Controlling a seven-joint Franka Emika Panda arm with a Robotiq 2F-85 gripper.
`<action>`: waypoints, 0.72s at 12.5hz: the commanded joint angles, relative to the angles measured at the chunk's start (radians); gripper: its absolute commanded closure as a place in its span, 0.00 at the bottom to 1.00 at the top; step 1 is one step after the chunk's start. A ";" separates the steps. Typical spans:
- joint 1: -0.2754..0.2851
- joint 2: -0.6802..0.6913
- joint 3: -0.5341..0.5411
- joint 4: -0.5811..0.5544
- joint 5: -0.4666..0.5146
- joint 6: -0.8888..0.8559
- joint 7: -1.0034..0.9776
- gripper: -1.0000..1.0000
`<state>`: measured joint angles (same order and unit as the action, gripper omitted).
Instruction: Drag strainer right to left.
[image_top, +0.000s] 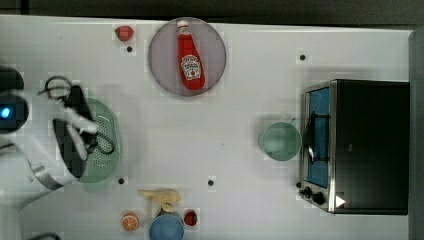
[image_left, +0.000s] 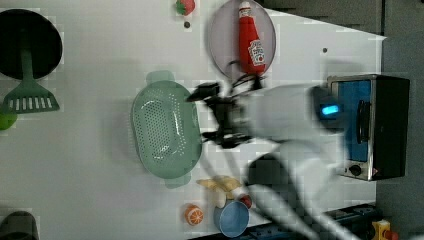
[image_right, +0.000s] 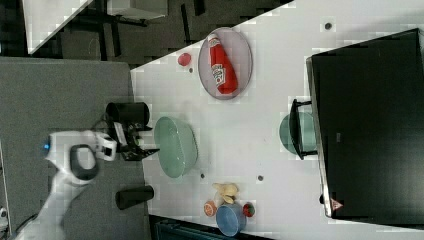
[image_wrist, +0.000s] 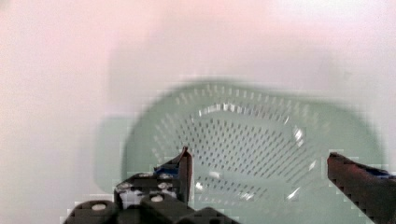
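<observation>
White tabletop (image_left: 100, 150) holds strainer (image_left: 165, 130), partly obscured in left view; end effector (image_left: 202, 114) released.

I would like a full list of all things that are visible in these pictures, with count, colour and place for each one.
strainer: 1, pale mint green, the top view's left, under the pincer
round bowl: 1, mint green, beside the oven door
toaster oven: 1, black and silver, the top view's right
ketchup bottle: 1, red, lying on the plate
plate: 1, grey, the top view's upper middle
strawberries: 2, red, one near the plate, one by the cup
cup: 1, blue, the top view's lower edge
orange slice: 1, orange, left of the cup in the top view
banana: 1, pale yellow, above the cup in the top view
spatula: 1, green, the left view's left
table: 1, white
pincer: 1, black, open, over the strainer
</observation>
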<state>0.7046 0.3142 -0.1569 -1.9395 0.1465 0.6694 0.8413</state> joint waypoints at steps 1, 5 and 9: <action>-0.096 -0.173 -0.207 0.049 -0.025 -0.140 -0.405 0.00; -0.125 -0.350 -0.448 0.049 -0.116 -0.340 -0.734 0.00; -0.129 -0.453 -0.552 0.049 -0.205 -0.437 -0.890 0.00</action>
